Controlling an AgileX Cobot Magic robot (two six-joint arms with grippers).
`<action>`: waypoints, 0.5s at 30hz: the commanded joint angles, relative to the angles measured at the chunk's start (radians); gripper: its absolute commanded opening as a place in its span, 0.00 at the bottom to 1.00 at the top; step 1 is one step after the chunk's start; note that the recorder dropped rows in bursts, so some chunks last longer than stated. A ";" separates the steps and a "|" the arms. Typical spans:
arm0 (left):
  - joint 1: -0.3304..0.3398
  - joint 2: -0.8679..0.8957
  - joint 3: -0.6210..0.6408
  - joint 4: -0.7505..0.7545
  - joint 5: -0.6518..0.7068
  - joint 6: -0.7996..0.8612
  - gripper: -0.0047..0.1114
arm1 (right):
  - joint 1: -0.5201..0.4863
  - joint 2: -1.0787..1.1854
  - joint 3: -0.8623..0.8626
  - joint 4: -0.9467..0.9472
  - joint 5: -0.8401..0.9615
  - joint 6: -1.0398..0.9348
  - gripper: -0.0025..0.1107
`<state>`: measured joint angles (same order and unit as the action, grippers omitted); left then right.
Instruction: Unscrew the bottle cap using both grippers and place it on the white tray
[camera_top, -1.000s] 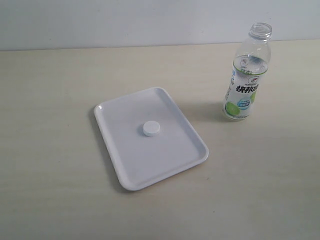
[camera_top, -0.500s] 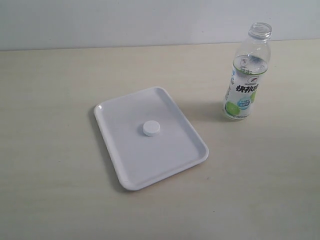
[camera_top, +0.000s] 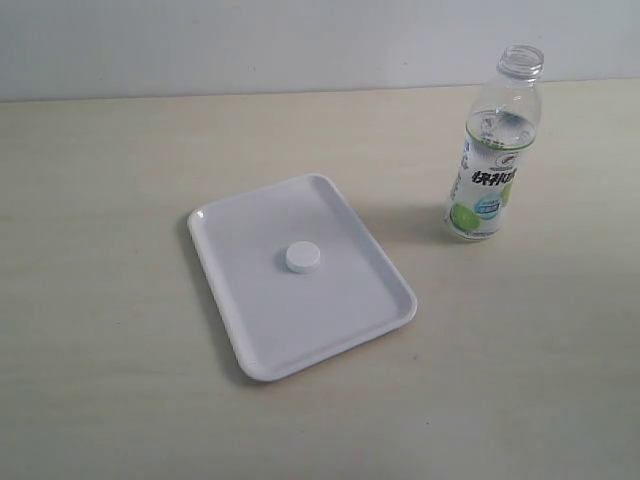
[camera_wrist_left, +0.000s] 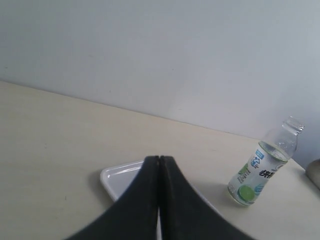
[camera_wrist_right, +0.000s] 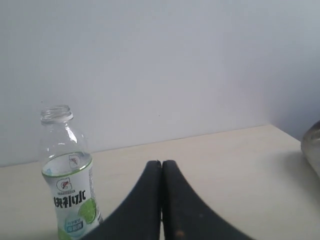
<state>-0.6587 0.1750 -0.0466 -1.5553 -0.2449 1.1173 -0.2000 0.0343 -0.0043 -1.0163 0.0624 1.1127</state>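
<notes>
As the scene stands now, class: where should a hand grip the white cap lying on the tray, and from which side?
Probably pinch the bottle cap across its round side wall from straight above: it lies flat on the white tray, whose rim hinders sideways approach.

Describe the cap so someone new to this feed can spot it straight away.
Find the white tray in the middle of the table. The cap lies near the tray's centre: a small round white disc. It is the only thing on the tray; the open bottle stands apart on the table.
</notes>
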 joint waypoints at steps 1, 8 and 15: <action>0.002 -0.005 0.002 0.000 0.007 0.004 0.04 | -0.006 -0.034 0.004 0.116 0.038 -0.079 0.02; 0.002 -0.008 0.002 0.000 0.007 0.004 0.04 | -0.006 -0.034 0.004 0.388 0.042 -0.361 0.02; 0.002 -0.008 0.002 0.000 0.007 0.004 0.04 | -0.006 -0.034 0.004 0.805 0.040 -0.824 0.02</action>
<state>-0.6587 0.1737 -0.0466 -1.5553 -0.2440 1.1173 -0.2000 0.0063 -0.0043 -0.3038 0.1022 0.3804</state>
